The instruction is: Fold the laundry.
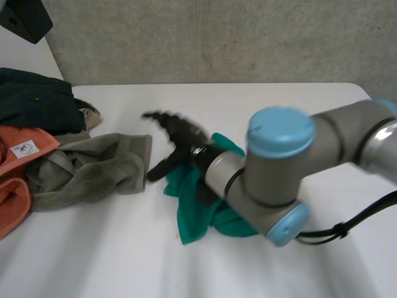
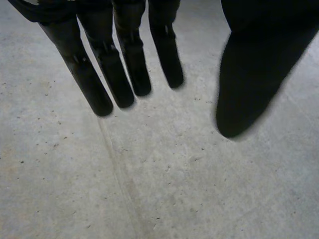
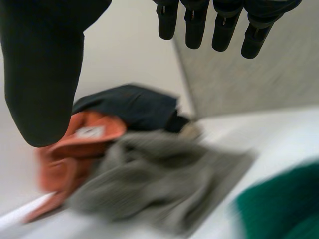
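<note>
Fingers [image 2: 133, 64] half-curled on left hand [image 2: 249, 84], straight on right hand [image 1: 185, 138]; one green cloth [image 1: 195, 214], one grey towel [image 1: 93, 171].

A white tabletop surface [image 1: 87, 254] is spread with laundry. Near its middle, a crumpled teal-green cloth [image 1: 193, 214] is laid in a loose heap. To the left, a little apart from it, a bunched grey-olive terry towel [image 1: 93, 167] is found, with one flatter edge turned toward the green cloth. A folded orange cloth with a white label [image 1: 15, 186] is pressed against the towel's far-left side. Behind both, a dark navy garment [image 1: 37, 102] is piled at the back left corner.
</note>
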`<action>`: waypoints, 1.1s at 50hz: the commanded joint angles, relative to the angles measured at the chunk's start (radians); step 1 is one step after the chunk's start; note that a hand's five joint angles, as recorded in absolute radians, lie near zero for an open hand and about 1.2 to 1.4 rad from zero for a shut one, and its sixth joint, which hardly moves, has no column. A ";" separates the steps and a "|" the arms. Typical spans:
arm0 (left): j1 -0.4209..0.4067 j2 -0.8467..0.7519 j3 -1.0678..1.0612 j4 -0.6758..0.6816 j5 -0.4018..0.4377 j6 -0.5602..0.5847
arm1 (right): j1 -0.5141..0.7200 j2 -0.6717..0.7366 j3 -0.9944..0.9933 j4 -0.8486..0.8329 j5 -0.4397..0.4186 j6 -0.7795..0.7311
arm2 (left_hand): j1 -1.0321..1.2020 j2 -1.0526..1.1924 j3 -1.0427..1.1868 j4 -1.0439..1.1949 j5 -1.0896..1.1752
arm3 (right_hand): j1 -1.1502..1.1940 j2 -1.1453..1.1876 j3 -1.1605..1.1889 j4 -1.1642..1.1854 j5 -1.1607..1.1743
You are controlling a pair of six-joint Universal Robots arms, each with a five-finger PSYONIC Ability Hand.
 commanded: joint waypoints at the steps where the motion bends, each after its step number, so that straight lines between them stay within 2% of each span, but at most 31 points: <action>1: 0.060 0.009 -0.063 0.005 0.011 -0.014 | -0.124 -0.131 -0.020 0.129 0.089 -0.324 | -0.404 -0.435 -0.439 -0.450 -0.451 | -0.046 -0.032 -0.032 -0.031 -0.046; 5: 0.082 -0.001 -0.120 -0.006 0.037 -0.031 | -0.189 -0.149 -0.033 0.232 0.074 -0.502 | -0.375 -0.406 -0.410 -0.421 -0.422 | -0.046 -0.032 -0.032 -0.031 -0.046; 7: 0.079 -0.022 -0.172 -0.018 0.075 -0.030 | -0.222 -0.157 -0.023 0.278 0.068 -0.603 | -0.223 -0.254 -0.258 -0.269 -0.270 | -0.046 -0.032 -0.032 -0.031 -0.046; 10: 0.069 -0.063 -0.229 -0.018 0.119 -0.024 | -0.249 -0.166 -0.001 0.312 0.063 -0.706 | -0.178 -0.209 -0.213 -0.224 -0.225 | -0.046 -0.032 -0.032 -0.031 -0.046; 15: 0.017 -0.210 -0.314 -0.017 0.198 0.021 | -0.296 -0.189 0.092 0.349 0.053 -0.919 | -0.184 -0.215 -0.219 -0.230 -0.231 | -0.046 -0.032 -0.032 -0.031 -0.046; 18: -0.024 -0.310 -0.325 -0.018 0.205 0.074 | -0.313 -0.206 0.167 0.331 0.027 -0.990 | -0.193 -0.224 -0.228 -0.239 -0.239 | -0.046 -0.032 -0.032 -0.031 -0.046; 23: -0.084 -0.436 -0.321 -0.013 0.172 0.160 | -0.341 -0.194 0.246 0.248 0.010 -0.992 | -0.201 -0.232 -0.236 -0.248 -0.248 | -0.046 -0.032 -0.032 -0.031 -0.046; 25: -0.107 -0.487 -0.307 0.002 0.133 0.190 | -0.354 -0.169 0.264 0.220 0.013 -0.966 | -0.233 -0.264 -0.269 -0.280 -0.280 | -0.046 -0.032 -0.032 -0.031 -0.046; 34: -0.178 -0.642 -0.249 0.042 0.027 0.219 | -0.371 -0.077 0.267 0.257 -0.026 -0.877 | -0.257 -0.288 -0.292 -0.304 -0.304 | -0.046 -0.032 -0.032 -0.031 -0.046; 38: -0.191 -0.692 -0.215 0.043 0.010 0.239 | -0.368 -0.030 0.255 0.231 -0.035 -0.866 | -0.193 -0.224 -0.228 -0.239 -0.240 | -0.040 -0.027 -0.026 -0.025 -0.040; 40: -0.194 -0.714 -0.191 0.043 0.005 0.257 | -0.365 -0.011 0.243 0.219 -0.032 -0.858 | -0.076 -0.107 -0.111 -0.122 -0.123 | -0.017 -0.003 -0.002 -0.002 -0.017; 43: -0.196 -0.731 -0.163 0.042 0.002 0.271 | -0.361 0.024 0.211 0.197 -0.032 -0.838 | 0.170 0.139 0.135 0.124 0.124 | 0.343 0.356 0.357 0.358 0.343; 44: -0.196 -0.737 -0.140 0.042 0.001 0.280 | -0.361 0.035 0.189 0.185 -0.035 -0.828 | 0.442 0.411 0.407 0.395 0.395 | 0.760 0.774 0.775 0.775 0.760; 45: -0.196 -0.740 -0.126 0.042 -0.001 0.283 | -0.361 0.038 0.177 0.180 -0.035 -0.818 | 0.555 0.524 0.520 0.509 0.508 | 1.014 1.028 1.029 1.029 1.014; 46: -0.196 -0.742 -0.112 0.040 -0.001 0.288 | -0.362 0.039 0.163 0.176 -0.035 -0.812 | 0.649 0.618 0.614 0.602 0.602 | 1.174 1.188 1.189 1.189 1.174; 51: -0.173 -0.729 0.015 0.034 -0.016 0.323 | -0.370 -0.005 0.073 0.105 -0.026 -0.775 | 0.650 0.619 0.615 0.603 0.603 | 1.176 1.189 1.190 1.191 1.175; 55: -0.104 -0.665 0.167 0.036 -0.042 0.320 | -0.385 -0.086 0.017 -0.033 -0.014 -0.763 | 0.650 0.619 0.615 0.603 0.603 | 1.176 1.189 1.190 1.191 1.175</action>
